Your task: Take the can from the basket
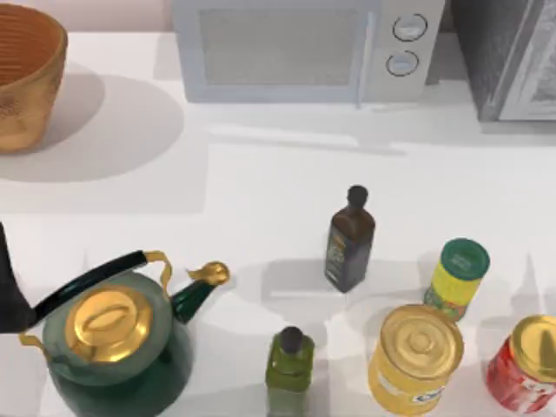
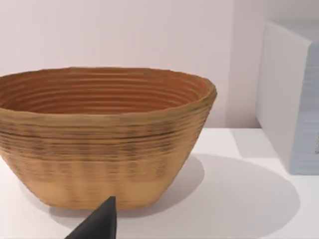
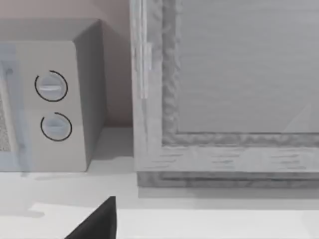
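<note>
step: approach, your left gripper point(image 2: 99, 224) faces the basket point(image 2: 99, 139) at far left | grip: cannot tell | next: reach over the rim (can unseen inside)

No text, brand or number can be read on anything here. The dark brown glass bottle with a black cap point(image 1: 349, 241) carries a label with pale marks too small to make out; the big yellow can with a gold lid point(image 1: 413, 361) has a white patch with dark print low on its side, unreadable; the red can with a gold lid point(image 1: 524, 366) bears white marks, also illegible
</note>
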Robot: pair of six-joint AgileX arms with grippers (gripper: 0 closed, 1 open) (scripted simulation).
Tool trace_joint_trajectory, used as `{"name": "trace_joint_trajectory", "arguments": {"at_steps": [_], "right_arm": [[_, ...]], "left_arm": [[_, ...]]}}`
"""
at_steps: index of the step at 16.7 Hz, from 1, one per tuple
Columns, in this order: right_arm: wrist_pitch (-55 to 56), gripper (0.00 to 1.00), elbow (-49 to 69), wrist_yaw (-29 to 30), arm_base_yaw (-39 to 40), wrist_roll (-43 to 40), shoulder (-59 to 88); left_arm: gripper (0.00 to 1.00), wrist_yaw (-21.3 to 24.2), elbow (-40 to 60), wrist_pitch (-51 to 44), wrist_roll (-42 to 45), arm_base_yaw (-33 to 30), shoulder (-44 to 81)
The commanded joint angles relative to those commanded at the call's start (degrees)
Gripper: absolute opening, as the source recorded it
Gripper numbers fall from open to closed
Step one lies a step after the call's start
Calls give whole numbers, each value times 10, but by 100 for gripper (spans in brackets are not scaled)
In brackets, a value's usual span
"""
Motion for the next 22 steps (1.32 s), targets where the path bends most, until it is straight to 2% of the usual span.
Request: {"name": "trace_joint_trajectory", "arguments": {"at_steps": [5,9,14,22], "right_arm": [[0,100,0,0,0,0,0],[0,100,0,0,0,0,0],[0,100,0,0,0,0,0],[0,100,0,0,0,0,0]], "left_arm": [[100,3,30,-14,2,3,32],[100,12,141,-64,11,15,148],[100,32,358,-169,31,38,380],[100,67,791,-389,75,86,845]]}}
